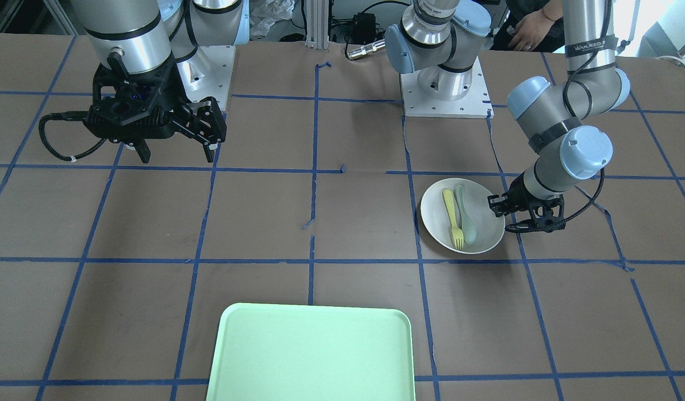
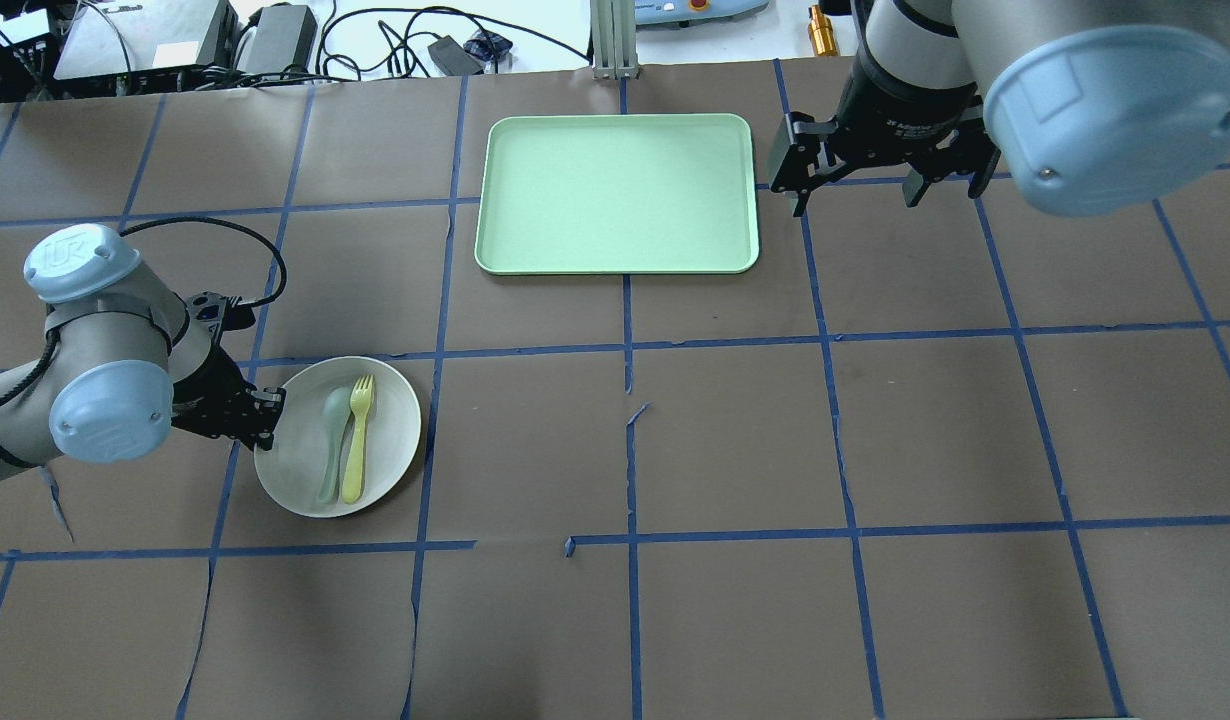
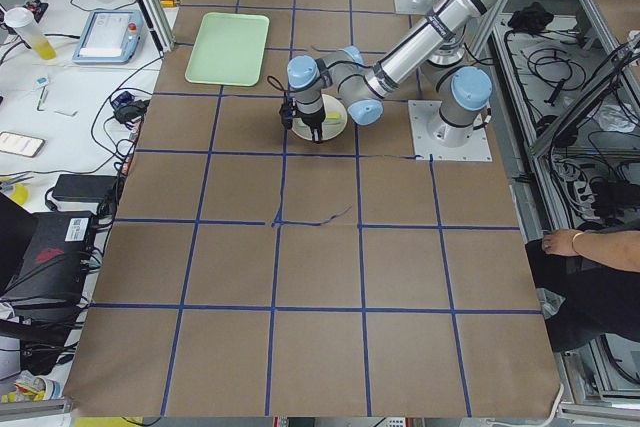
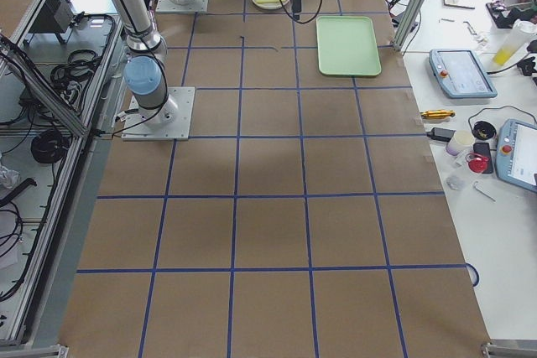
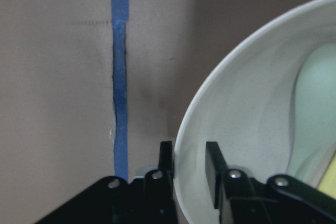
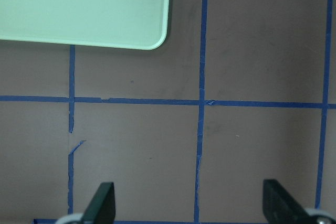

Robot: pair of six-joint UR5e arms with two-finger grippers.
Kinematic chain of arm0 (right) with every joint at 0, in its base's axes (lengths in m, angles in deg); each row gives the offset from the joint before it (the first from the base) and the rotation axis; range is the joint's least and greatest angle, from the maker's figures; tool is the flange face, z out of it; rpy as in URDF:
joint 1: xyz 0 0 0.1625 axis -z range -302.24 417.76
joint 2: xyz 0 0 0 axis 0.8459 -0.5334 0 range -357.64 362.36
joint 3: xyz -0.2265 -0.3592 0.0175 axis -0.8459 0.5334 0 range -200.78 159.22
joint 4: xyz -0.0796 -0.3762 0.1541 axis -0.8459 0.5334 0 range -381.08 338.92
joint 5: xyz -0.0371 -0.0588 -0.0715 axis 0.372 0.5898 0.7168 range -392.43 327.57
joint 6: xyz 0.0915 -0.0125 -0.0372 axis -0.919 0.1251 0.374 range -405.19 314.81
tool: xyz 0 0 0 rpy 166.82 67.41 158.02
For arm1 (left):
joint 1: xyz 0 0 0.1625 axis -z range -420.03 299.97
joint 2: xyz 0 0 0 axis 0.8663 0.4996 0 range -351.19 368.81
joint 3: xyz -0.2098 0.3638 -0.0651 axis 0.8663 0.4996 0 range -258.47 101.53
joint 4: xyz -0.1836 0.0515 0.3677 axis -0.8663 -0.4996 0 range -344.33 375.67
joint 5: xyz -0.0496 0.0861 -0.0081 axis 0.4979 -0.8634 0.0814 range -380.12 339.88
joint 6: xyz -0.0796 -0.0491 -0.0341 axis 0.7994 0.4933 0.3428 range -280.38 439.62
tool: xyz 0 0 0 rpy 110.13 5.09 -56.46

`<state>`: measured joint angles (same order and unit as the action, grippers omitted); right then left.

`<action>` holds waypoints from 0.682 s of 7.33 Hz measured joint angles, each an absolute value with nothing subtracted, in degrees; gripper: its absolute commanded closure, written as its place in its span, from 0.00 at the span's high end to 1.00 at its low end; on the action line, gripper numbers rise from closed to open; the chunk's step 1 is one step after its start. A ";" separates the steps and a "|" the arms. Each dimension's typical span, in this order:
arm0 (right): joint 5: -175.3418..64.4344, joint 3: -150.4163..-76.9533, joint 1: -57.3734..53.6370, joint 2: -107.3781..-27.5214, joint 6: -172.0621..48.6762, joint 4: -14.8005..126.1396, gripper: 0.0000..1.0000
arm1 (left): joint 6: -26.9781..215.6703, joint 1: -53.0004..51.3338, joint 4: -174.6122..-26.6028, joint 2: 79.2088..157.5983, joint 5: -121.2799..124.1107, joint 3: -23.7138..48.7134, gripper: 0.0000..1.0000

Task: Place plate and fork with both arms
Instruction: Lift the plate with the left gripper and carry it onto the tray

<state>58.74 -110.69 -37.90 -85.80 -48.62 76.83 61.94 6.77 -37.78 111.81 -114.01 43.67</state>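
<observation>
The off-white plate lies on the table on my left side, with the yellow fork in it. Both also show in the front view: plate, fork. My left gripper is at the plate's outer edge. In the left wrist view its gripper stands narrow around the plate's rim, one finger outside and one inside. My right gripper hangs wide open and empty above the table, just right of the tray; the right wrist view shows bare table between its fingers.
A pale grey-green spoon lies in the plate beside the fork. The mint-green tray sits at the far middle of the table and holds nothing. Blue tape lines cross the brown table. A person's hand rests beyond the table edge.
</observation>
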 measured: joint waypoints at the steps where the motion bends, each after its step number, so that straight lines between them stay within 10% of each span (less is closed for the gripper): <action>1: 58.75 -110.65 -37.92 -85.80 -48.62 76.83 1.00 | 62.00 6.74 -37.90 111.82 -113.91 43.32 0.00; 5: 58.71 -110.54 -37.87 -85.80 -48.62 76.83 1.00 | 61.55 6.68 -41.32 111.67 -105.84 37.55 0.00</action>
<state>58.71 -110.54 -37.87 -85.80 -48.62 76.83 61.55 6.68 -41.32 111.67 -105.84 37.55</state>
